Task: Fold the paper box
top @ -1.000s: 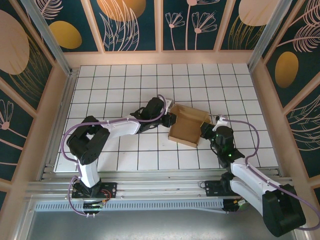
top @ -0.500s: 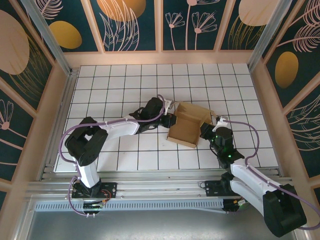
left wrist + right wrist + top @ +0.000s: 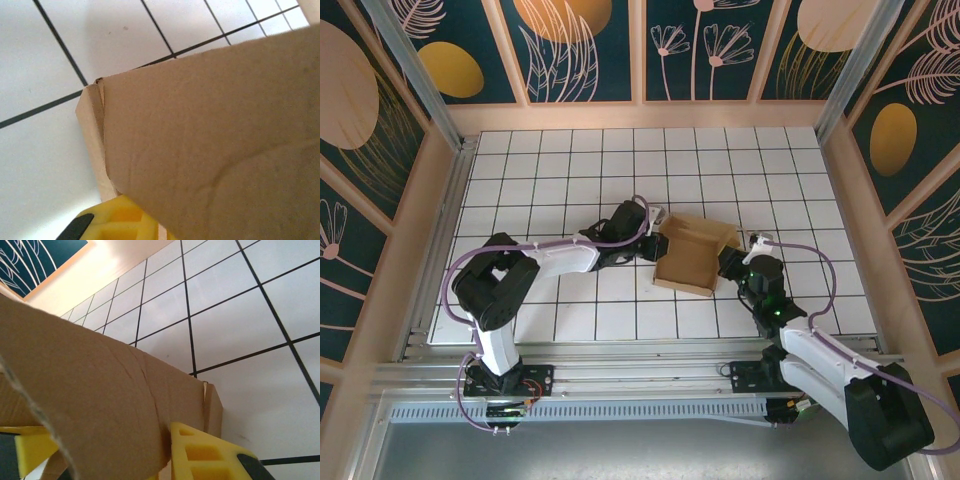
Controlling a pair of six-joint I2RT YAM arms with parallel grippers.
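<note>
The paper box [image 3: 688, 260] is a brown cardboard piece, partly folded, lying on the white gridded table between both arms. My left gripper [image 3: 657, 245] is at the box's left edge. In the left wrist view a cardboard panel [image 3: 210, 140] lies over the jaws, pressed against one yellow finger [image 3: 120, 220], and it hides the other finger. My right gripper [image 3: 728, 263] is at the box's right edge. There, a curved cardboard wall [image 3: 100, 400] runs between its two yellow fingers [image 3: 210, 455], and the jaws are shut on it.
The gridded table [image 3: 570, 180] is walled by wooden rails with patterned panels at the back and sides. A metal rail [image 3: 640, 375] runs along the near edge by the arm bases. Open tiles lie behind the box and to its left.
The left gripper has closed on the box's left edge and moved it slightly toward the near side. The box looks about as wide as before, with its panels folded about as far over. The right gripper has kept its hold.
</note>
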